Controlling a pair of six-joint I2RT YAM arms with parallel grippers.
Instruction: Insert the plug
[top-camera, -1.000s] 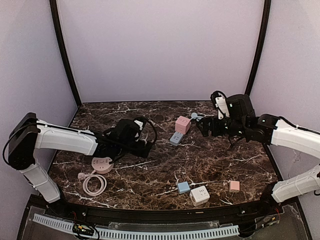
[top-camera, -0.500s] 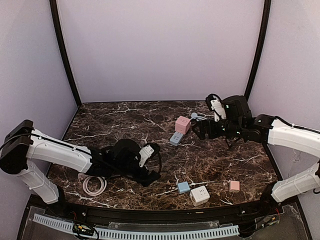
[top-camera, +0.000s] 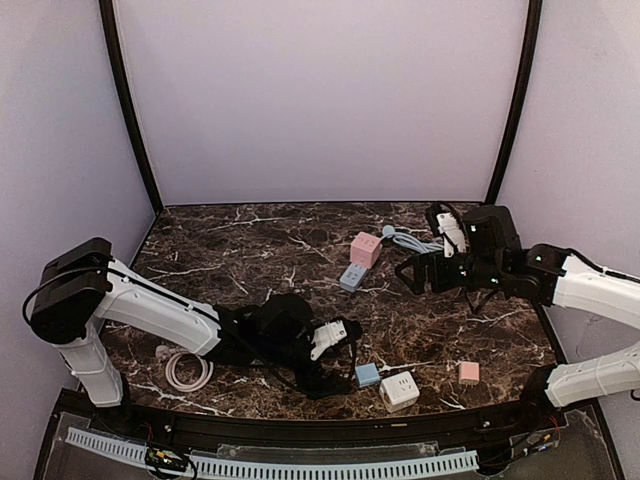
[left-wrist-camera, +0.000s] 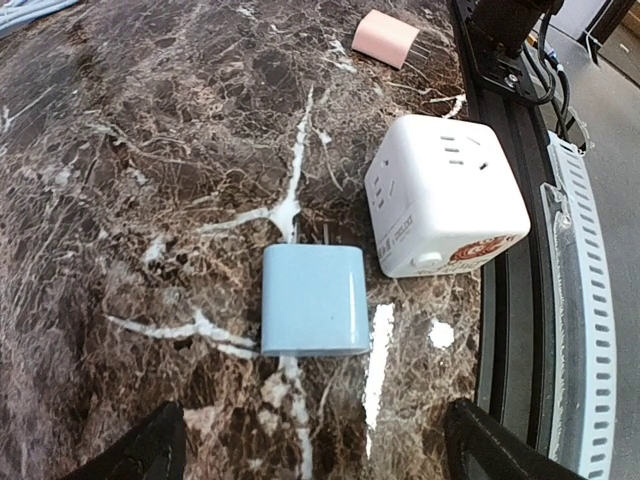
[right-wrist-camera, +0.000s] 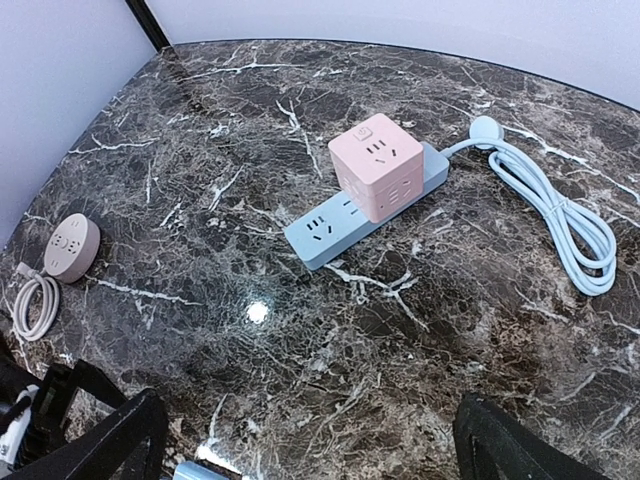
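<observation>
A small light-blue plug (left-wrist-camera: 313, 300) lies flat on the marble near the front edge, also seen from above (top-camera: 367, 375). My left gripper (left-wrist-camera: 320, 462) is open just short of it, one finger to each side and nothing between them; from above the left gripper (top-camera: 338, 358) sits just left of the plug. A white cube socket (left-wrist-camera: 445, 195) stands right beside the plug. My right gripper (right-wrist-camera: 310, 455) hangs open and empty above the table, facing a blue power strip (right-wrist-camera: 350, 215) that carries a pink cube socket (right-wrist-camera: 376, 165).
A small pink plug (top-camera: 468, 372) lies at the front right. A round pink socket (right-wrist-camera: 70, 245) with its coiled cable (top-camera: 188, 370) sits at the front left. The strip's blue cable (right-wrist-camera: 560, 210) loops at the back right. The table's front rail (left-wrist-camera: 510, 300) runs beside the white cube.
My left arm has swept right and toward the front, from the middle of the table to the blue plug, its jaws narrowing slightly. The right arm shifted a little toward the front.
</observation>
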